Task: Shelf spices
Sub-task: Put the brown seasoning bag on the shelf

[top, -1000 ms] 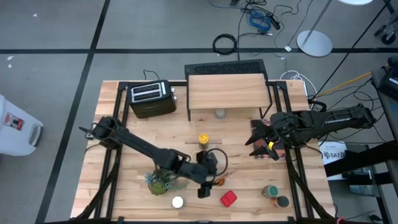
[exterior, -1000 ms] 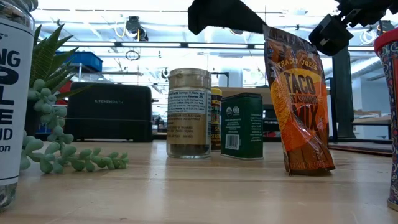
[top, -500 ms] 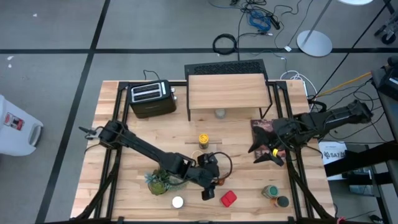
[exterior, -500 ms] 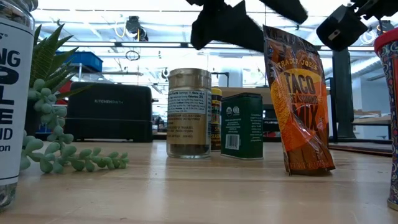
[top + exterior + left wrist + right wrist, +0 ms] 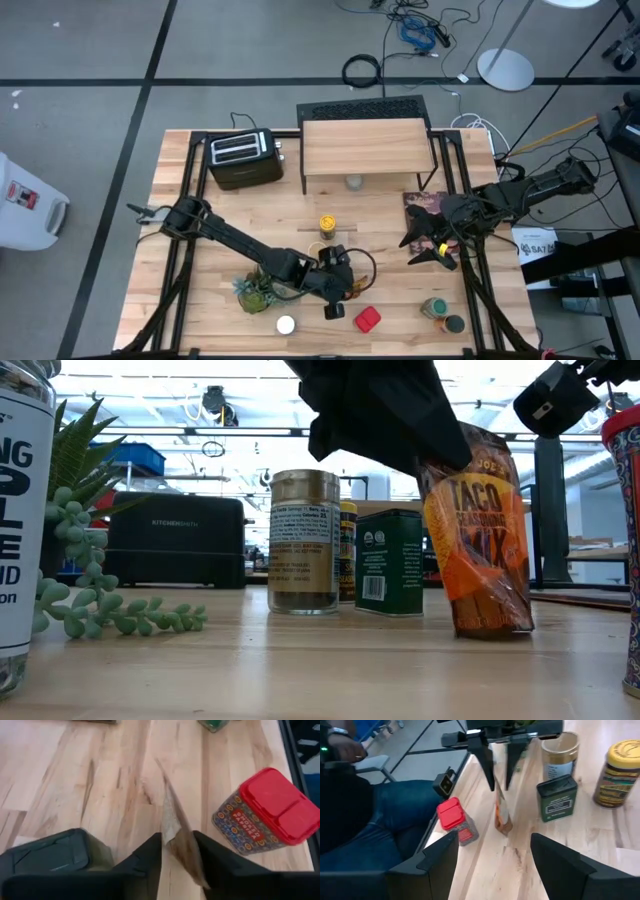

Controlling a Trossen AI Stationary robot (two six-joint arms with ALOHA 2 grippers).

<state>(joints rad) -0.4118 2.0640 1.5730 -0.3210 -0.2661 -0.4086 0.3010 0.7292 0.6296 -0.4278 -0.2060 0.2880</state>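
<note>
Pale butcher-block table [image 5: 200, 260] on a black metal frame, grey floor with dark seams all round it, loose cables coiled up behind. At the back edge sits the shelf [image 5: 366, 147], a smooth light plank on thin black wire legs, with a boxy black toaster [image 5: 243, 158] just beside it.

Spices are scattered over the front half. Most obvious one is a crinkly orange foil pouch [image 5: 478, 540], standing upright on the wood near the front middle, glossy and creased, with a flat sealed top. The left gripper [image 5: 177, 845] has its two dark fingers closing on that top edge, one each side of the thin seam. Just beside the pouch there's a squat tin [image 5: 266, 812] with a patterned body and a chunky red flip lid. Behind them stand a round jar [image 5: 305, 540] with a tan lid and paper label, a dark green square tin [image 5: 389, 561], and a yellow-lidded jar [image 5: 327, 223]. A white-capped shaker [image 5: 286, 325] sits at the front by a little green plant [image 5: 258, 291].

The right gripper [image 5: 492, 850] hangs over the right side of the table with its fingers spread wide, nothing between them. Someone in blue jeans [image 5: 395, 820] is seated off the table's edge.
</note>
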